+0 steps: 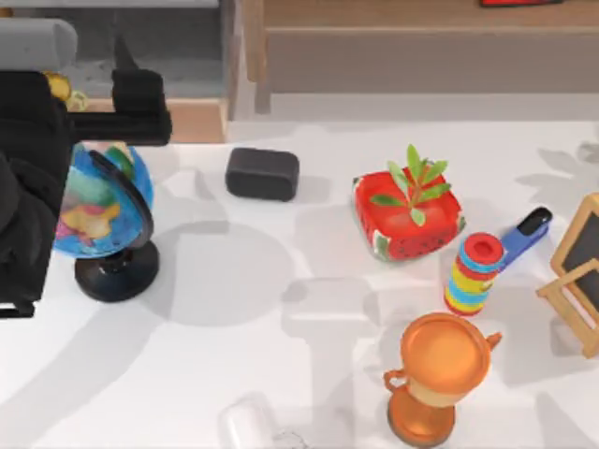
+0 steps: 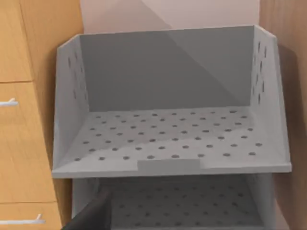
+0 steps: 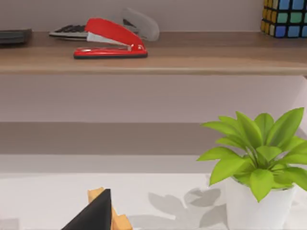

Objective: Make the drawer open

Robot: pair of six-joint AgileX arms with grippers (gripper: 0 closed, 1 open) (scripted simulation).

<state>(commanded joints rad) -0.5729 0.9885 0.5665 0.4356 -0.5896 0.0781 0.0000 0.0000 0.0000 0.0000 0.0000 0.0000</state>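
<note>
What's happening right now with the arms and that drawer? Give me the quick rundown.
Left tool at table's back left, above the globe, at the drawer. Drawer looks pulled out, grey floor showing. Nothing blocking it.

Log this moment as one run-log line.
task: open drawer | left arm: at table's rear left, over globe | drawer: tan front edge beside arm | right arm: parked

White table (image 1: 281,374) bears globe (image 1: 98,201), trophy (image 1: 440,369), red planter (image 1: 407,215).

Left arm (image 1: 37,178) stretched along the table's left edge, its claw (image 1: 140,105) at the far end
</note>
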